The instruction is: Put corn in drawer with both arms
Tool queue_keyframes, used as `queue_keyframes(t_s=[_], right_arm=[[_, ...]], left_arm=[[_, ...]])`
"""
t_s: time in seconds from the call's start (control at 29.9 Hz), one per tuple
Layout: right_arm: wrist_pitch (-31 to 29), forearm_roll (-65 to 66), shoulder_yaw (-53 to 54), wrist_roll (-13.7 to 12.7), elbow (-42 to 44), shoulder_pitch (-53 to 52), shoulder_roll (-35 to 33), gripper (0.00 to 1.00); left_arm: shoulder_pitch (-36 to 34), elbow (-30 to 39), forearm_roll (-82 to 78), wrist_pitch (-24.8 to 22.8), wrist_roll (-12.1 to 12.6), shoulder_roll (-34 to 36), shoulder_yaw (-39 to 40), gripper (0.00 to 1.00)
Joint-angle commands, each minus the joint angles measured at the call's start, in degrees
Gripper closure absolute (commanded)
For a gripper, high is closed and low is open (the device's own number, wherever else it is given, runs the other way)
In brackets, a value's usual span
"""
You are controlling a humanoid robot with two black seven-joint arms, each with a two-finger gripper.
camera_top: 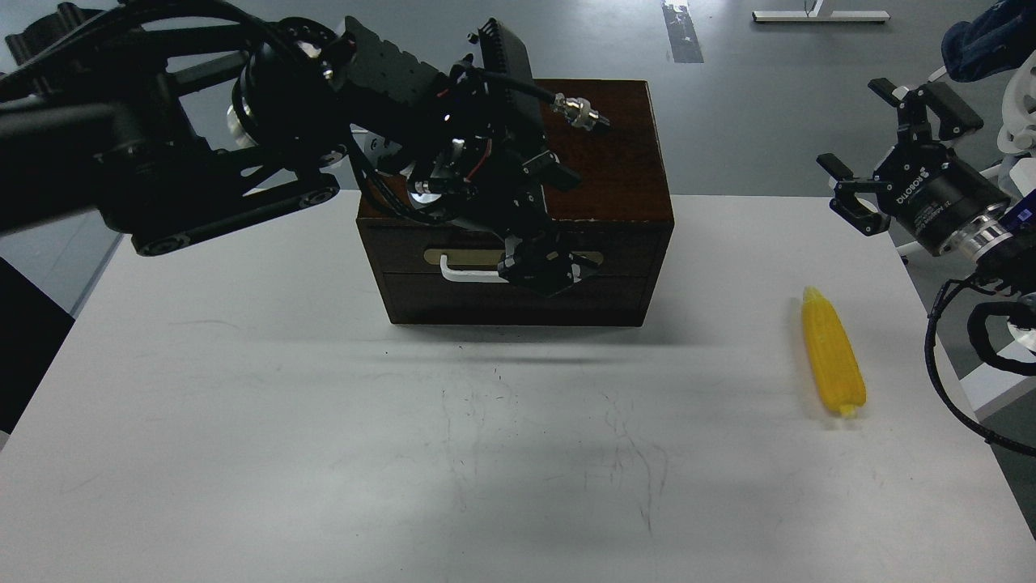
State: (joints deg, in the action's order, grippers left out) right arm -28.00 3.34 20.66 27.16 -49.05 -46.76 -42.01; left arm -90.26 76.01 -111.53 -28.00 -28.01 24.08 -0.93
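Observation:
The dark brown cabinet (619, 162) stands at the table's back middle, its drawer (627, 271) closed. My left arm reaches across the cabinet from the left. My left gripper (544, 271) hangs right in front of the drawer's white bar handle (468, 276) and covers its right part. It is dark, and its fingers cannot be told apart. The yellow corn (833, 364) lies on the table at the right, pointed end away from me. My right gripper (880, 155) is open and empty, in the air behind and right of the corn.
The white table (243, 405) carries only the cabinet and the corn. Its right edge runs close to the corn. My right arm's cables (947, 389) loop beyond that edge. Grey floor lies behind the table.

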Motion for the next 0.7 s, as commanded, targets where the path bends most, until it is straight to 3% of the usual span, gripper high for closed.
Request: queue_keyframes(t_s=[0.0,0.67], right_arm=[[0.00,0.00,0.17,0.00,0.00,0.09,0.00,0.00],[0.00,0.00,0.17,0.08,0.00,0.35,-0.26,0.00]], left_arm=[[-0.89,-1.30,-3.07,0.00,0.01,-1.93,-2.49,0.02],[0.26,-2.09,-13.37,0.00,0.01,-4.22,-8.38,0.02]])
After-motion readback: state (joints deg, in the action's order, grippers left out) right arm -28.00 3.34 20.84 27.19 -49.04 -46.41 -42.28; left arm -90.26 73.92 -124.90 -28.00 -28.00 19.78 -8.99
